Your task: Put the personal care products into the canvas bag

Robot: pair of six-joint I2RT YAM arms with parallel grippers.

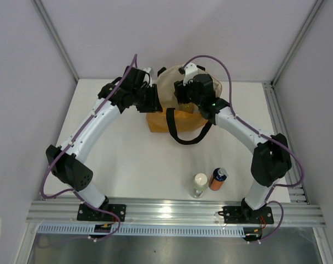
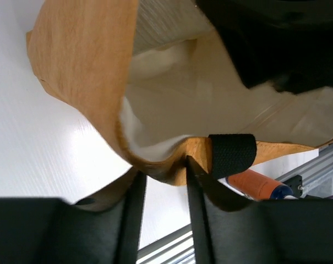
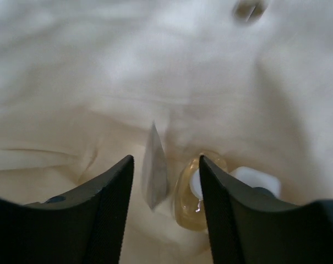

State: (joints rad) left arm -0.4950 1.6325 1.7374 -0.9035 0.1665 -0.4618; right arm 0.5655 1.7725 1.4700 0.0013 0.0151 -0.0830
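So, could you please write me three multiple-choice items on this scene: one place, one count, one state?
1. Where is the orange dark-capped bottle? A) inside the mustard-tan canvas bag B) in the right pincer C) on the white table
2. How many bottles are outside the bag? A) two B) none C) four
3. The right pincer is: A) shut on a bottle B) open over the bag's cream lining C) resting on the table
Answers: 1 C, beside the clear white-capped bottle; 2 A, only those two show; 3 B, its fingers are spread apart.
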